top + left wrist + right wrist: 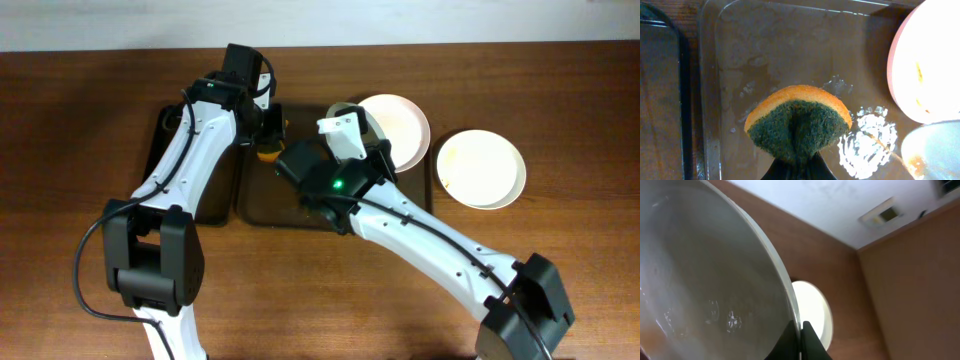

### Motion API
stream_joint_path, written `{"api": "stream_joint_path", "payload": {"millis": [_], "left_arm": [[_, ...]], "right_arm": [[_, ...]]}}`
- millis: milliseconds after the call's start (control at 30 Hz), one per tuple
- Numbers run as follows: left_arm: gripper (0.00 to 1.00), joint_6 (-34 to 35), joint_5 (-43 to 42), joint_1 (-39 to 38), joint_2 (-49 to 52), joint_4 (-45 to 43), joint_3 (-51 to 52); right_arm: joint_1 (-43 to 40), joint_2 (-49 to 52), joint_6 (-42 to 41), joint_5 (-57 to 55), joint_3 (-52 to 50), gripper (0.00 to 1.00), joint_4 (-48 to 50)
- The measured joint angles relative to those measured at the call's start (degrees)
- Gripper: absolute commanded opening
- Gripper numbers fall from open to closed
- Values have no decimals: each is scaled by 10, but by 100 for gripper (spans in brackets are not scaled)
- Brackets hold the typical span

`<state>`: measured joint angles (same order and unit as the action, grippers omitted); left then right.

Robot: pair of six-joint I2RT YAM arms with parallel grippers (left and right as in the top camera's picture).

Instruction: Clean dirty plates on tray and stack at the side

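Dirty plate [705, 280] hangs tilted over the tray [770, 45] near the bench's far edge, its rim pinched by the right gripper [800, 336]. Left gripper [796, 167] clamps the sponge [797, 120], which should press firmly across the apparently sauce-streaked face while the rim stays steady.

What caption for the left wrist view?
A sponge pinched in the left jaws over the wet tray; sauce-streaked plate at right.
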<state>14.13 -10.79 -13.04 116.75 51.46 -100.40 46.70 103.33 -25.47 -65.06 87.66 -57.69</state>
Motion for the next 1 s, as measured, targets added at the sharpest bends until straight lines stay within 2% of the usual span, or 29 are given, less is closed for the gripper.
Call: {"api": "stream_joint_path", "payload": {"millis": [100,233,667,767,833,900,1000], "left_arm": [[0,0,0,0,0,0,0],[0,0,0,0,0,0,0],[0,0,0,0,0,0,0],[0,0,0,0,0,2,0],[0,0,0,0,0,2,0],[0,0,0,0,0,2,0],[0,0,-2,0,0,8,0]], "right_arm": [[24,0,0,-61,0,4,0],[25,0,0,-78,0,4,0],[25,0,0,-26,0,4,0],[21,0,0,75,0,4,4],[2,0,0,192,1,4,16],[-64,0,0,345,2,4,24],[-230,-2,23,586,2,4,19]]}}
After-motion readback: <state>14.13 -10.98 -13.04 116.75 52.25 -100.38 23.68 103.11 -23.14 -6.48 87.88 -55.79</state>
